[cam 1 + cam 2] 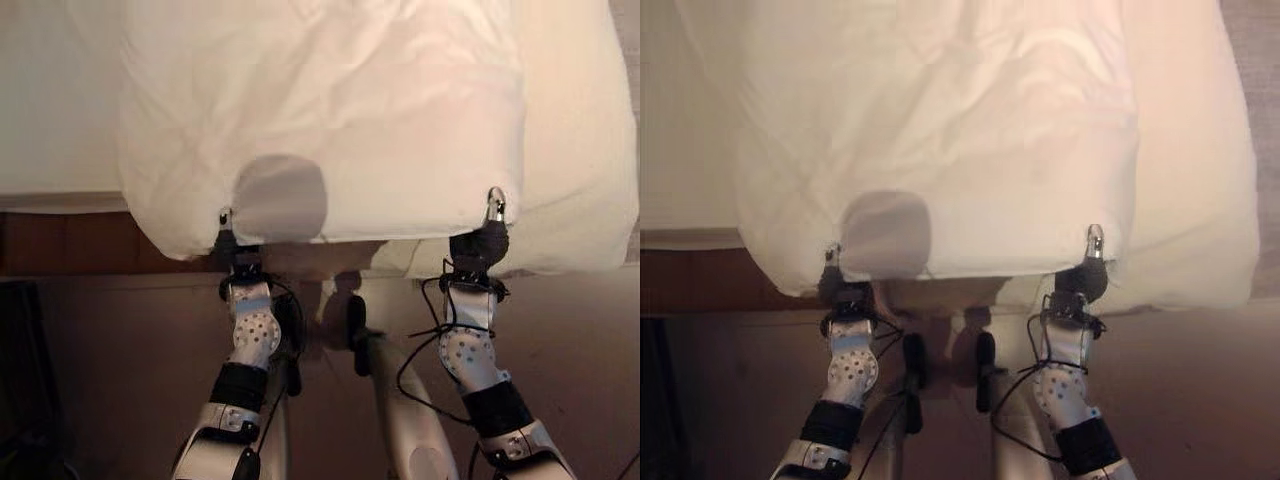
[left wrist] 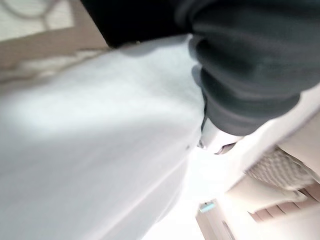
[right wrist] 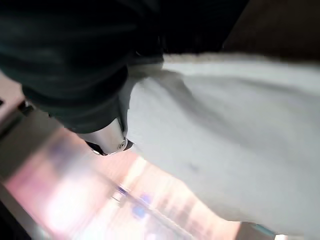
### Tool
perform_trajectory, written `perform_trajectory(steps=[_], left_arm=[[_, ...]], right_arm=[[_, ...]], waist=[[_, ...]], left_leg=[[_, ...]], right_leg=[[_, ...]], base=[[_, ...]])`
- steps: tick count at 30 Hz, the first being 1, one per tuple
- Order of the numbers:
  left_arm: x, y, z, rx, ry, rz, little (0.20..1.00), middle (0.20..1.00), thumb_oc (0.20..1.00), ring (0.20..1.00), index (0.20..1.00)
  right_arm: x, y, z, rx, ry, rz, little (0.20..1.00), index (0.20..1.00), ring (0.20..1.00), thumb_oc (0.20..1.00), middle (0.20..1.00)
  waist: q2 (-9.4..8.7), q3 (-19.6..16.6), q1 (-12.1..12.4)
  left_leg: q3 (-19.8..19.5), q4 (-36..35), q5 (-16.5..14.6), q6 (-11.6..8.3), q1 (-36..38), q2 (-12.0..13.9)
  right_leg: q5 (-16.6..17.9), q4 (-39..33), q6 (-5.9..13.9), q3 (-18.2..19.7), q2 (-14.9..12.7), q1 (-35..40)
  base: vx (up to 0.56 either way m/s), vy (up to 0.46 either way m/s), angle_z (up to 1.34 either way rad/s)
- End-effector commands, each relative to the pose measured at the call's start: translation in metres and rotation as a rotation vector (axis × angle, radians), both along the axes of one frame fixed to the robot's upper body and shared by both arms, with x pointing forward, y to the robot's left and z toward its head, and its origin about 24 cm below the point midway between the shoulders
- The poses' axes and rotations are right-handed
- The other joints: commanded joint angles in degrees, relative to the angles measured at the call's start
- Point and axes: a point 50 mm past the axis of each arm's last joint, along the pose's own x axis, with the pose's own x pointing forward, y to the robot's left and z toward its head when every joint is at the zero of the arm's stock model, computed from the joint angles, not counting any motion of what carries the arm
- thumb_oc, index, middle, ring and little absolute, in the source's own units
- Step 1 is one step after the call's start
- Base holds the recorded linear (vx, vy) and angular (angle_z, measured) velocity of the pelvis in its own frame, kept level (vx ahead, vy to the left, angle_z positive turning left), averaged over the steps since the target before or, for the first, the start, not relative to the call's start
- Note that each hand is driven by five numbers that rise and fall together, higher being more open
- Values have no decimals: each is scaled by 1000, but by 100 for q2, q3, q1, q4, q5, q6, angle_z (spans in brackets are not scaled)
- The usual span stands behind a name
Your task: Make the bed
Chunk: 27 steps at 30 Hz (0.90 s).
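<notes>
Nowhere on the bedding can any writing or label be made out. A white duvet (image 1: 330,120) lies over the bed (image 1: 580,150), its near hem hanging just past the bed's front edge, where both hands meet it. The left hand (image 1: 226,232) sits at the duvet's near left corner and the right hand (image 1: 490,225) at its near right corner, each mostly in view, with one finger on top of the cloth. One silver finger with a dark tip pokes up over the hem on the right, a smaller tip shows on the left, and the rest of the fingers are hidden, with both hands clamped on the fabric. The duvet looks soft and puffy, creased in broad folds, with a rounded grey shadow near its front left part. Beyond its right side, the paler sheet of the bed stays bare along the right edge. A dark wooden bed frame (image 1: 60,240) runs under the front left edge, above a brownish floor (image 1: 120,380).
</notes>
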Motion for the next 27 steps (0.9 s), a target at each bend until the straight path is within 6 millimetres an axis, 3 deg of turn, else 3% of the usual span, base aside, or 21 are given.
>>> perform_trajectory(steps=[1, 3, 5, 7, 10, 11, 12, 13, 14, 16, 17, 20, 22, 23, 24, 25, 27], left_arm=[[-30, 71, 15, 64, -118, 323, 200, 200, 200, 200, 200], [-36, 76, 14, 93, -114, 353, 200, 200, 200, 200, 200], [-38, 77, 24, 134, -149, 365, 200, 200, 200, 200, 200], [-40, 80, 26, 158, -164, 378, 200, 200, 200, 200, 200], [-38, 76, 32, 189, -203, 347, 200, 200, 200, 200, 200], [-38, 76, 32, 189, -204, 346, 200, 200, 200, 200, 200], [-34, 70, 33, 209, -215, 300, 200, 200, 200, 200, 200], [-34, 67, 34, 226, -225, 278, 200, 200, 200, 200, 200], [-39, 72, 32, 274, -223, 272, 200, 200, 200, 200, 200], [-42, 77, 30, 305, -211, 275, 200, 200, 200, 200, 200], [-44, 76, 28, 332, -202, 263, 200, 200, 200, 200, 200], [-46, 76, 24, 330, -190, 253, 200, 200, 200, 200, 200], [-47, 76, 24, 330, -189, 253, 200, 200, 200, 200, 200], [-50, 74, 15, 339, -150, 227, 200, 200, 200, 200, 200], [-50, 74, 15, 339, -150, 227, 200, 200, 200, 200, 200], [-52, 73, 12, 360, -133, 218, 200, 200, 200, 200, 200], [-53, 72, 12, 370, -133, 208, 200, 200, 200, 200, 200]], right_arm=[[-21, -53, 16, -65, -101, -231, 200, 200, 200, 200, 200], [-20, -58, 7, -100, -54, -245, 200, 200, 200, 200, 200], [-19, -58, 0, -120, -19, -246, 200, 200, 200, 200, 200], [-20, -61, -8, -142, 21, -251, 200, 200, 200, 200, 200], [-21, -65, -12, -186, 53, -262, 200, 200, 200, 200, 200], [-21, -65, -13, -185, 54, -262, 200, 200, 200, 200, 200], [-25, -66, -19, -166, 65, -273, 200, 200, 200, 200, 200], [-25, -64, -23, -168, 91, -258, 200, 200, 200, 200, 200], [-25, -61, -27, -175, 99, -239, 200, 200, 200, 200, 200], [-24, -56, -28, -183, 93, -208, 200, 200, 200, 200, 200], [-22, -49, -32, -167, 100, -173, 200, 200, 200, 200, 200], [-24, -44, -40, -146, 112, -130, 200, 200, 200, 200, 200], [-24, -44, -40, -146, 113, -129, 200, 200, 200, 200, 200], [-26, -43, -48, -163, 139, -100, 200, 200, 200, 200, 200], [-26, -43, -48, -163, 139, -100, 200, 200, 200, 200, 200], [-28, -41, -51, -180, 146, -85, 200, 200, 200, 200, 200], [-29, -41, -52, -189, 149, -78, 200, 200, 200, 200, 200]], waist=[[16, -390, 183], [6, -450, 245], [-39, -496, 362], [-10, -548, 394], [-16, -536, 411], [-21, -535, 409], [-45, -525, 432], [-64, -631, 437], [-87, -760, 440], [-92, -831, 471], [-91, -912, 520], [-100, -998, 495], [-103, -1006, 501], [-151, -953, 474], [-153, -957, 475], [-183, -953, 446], [-230, -943, 446]], left_leg=[[-231, 967, -580, -224, -219, -56], [-483, 347, -395, -214, 132, 332], [-1104, -563, 68, -310, 447, 656], [-1356, -1056, 231, -370, 629, 914], [-1265, -594, -81, -325, 540, 605], [-1269, -529, -113, -310, 510, 584], [-1019, -71, -453, -260, 374, 242], [-930, 105, -618, -128, 285, 22], [-761, 347, -810, 42, 168, -243], [-668, 472, -906, 136, 107, -343], [-597, 591, -991, 211, 82, -396], [-594, 463, -966, 323, 146, -546], [-589, 450, -968, 317, 153, -539], [-540, -112, -808, 361, 526, -673], [-538, -119, -803, 362, 526, -675], [-481, -351, -720, 341, 686, -736], [-435, -465, -689, 307, 789, -753]], right_leg=[[294, -867, 723, -5, -303, 504], [231, -879, 758, -42, -318, 632], [218, -858, 798, -18, -308, 671], [221, -744, 894, -11, -439, 607], [558, -1008, 1226, 8, -914, 861], [571, -1032, 1242, 6, -930, 875], [994, -1642, 1435, -100, -1347, 1295], [1407, -2022, 1494, -120, -1554, 1409], [2198, -2413, 1534, -215, -1916, 1490], [2396, -2608, 1531, -323, -2005, 1530], [2400, -2763, 1519, -549, -2050, 1614], [1654, -2499, 1314, -432, -1597, 1565], [1623, -2456, 1308, -419, -1594, 1540], [923, -2010, 1053, -308, -653, 1207], [922, -2008, 1054, -305, -655, 1202], [775, -1910, 999, -320, -301, 1118], [761, -2010, 965, -396, -220, 1237]], base=[[32, 61, 21], [82, 117, 18], [71, 228, 9], [31, 361, 7], [-8, 435, 12], [59, 529, 11], [99, 626, 12], [173, 1051, 38], [114, 671, 57], [110, 515, 51], [141, 515, 23], [64, 364, 4], [15, 186, 30], [14, 273, -10], [34, 354, -26], [33, 89, -30], [36, 58, -14]])
